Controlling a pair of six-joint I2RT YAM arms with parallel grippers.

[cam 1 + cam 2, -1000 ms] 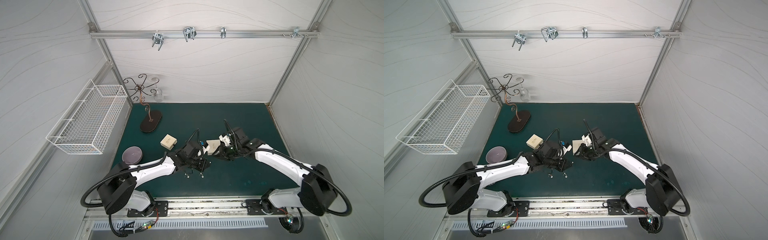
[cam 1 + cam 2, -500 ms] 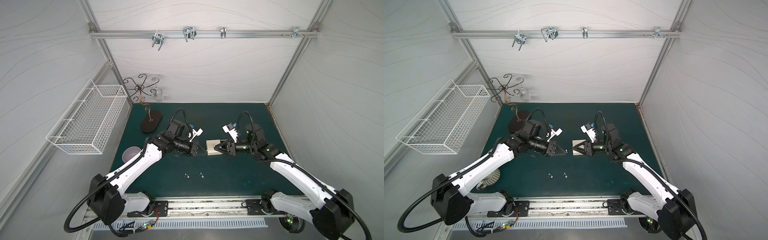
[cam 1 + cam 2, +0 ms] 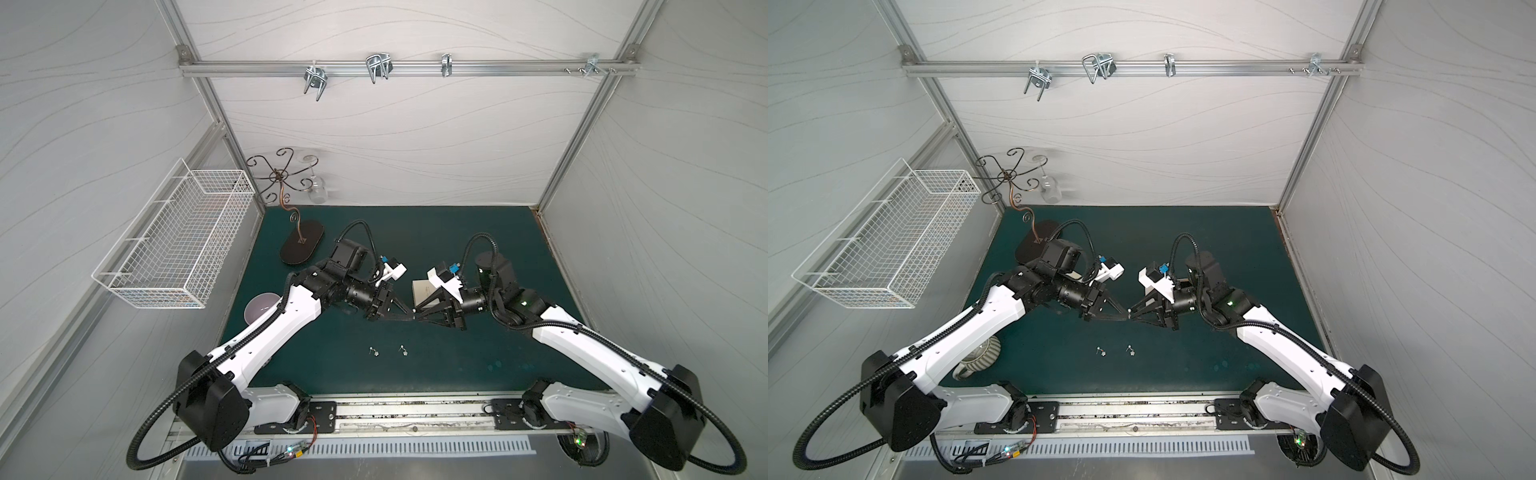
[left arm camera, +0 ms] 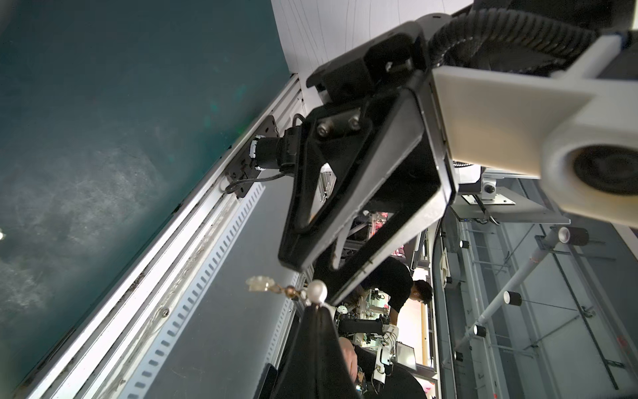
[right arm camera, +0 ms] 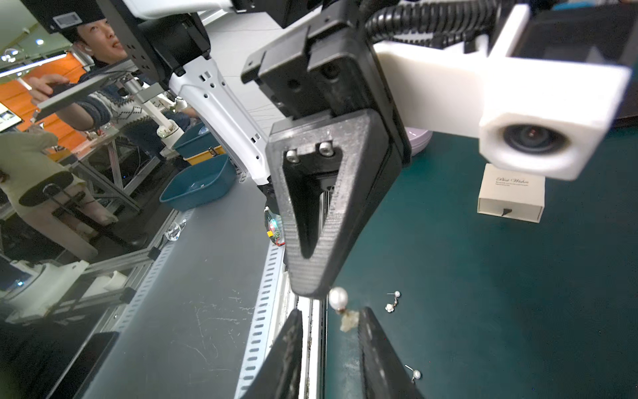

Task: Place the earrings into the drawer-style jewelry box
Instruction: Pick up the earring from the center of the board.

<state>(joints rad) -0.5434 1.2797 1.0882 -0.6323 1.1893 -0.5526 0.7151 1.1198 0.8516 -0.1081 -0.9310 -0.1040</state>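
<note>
A: Jaws of the left gripper (image 4: 316,308)?

B: Pressed together on an earring (image 4: 318,292) — pinched at the post, with the pearl just past the tips and the pale charm dangling free.

A: And of the right gripper (image 5: 330,314)?

B: Parted, with a clear gap. Gripping nothing. Set either side of the charm, one finger (image 5: 374,342) just beside it; contact impossible to tell.

A: Position of the two?

B: Tip to tip above the green mat (image 3: 478,232), near its middle in both top views.

A: More on the mat?

B: One loose earring (image 3: 403,350) at six o'clock from the tips, another loose earring (image 3: 375,351) toward seven-thirty. Both lying flat.

A: Drawer-style jewelry box (image 5: 511,197)?

B: Visible from the right wrist — cream, drawer shut, sitting on the mat beyond the left gripper, well apart from the pinched earring.

A: Farther out?

B: Lavender bowl (image 3: 259,305) at nine o'clock, dark oval base of a scrolled stand (image 3: 301,247) at ten, wire basket (image 3: 174,245) on the wall beyond.
</note>
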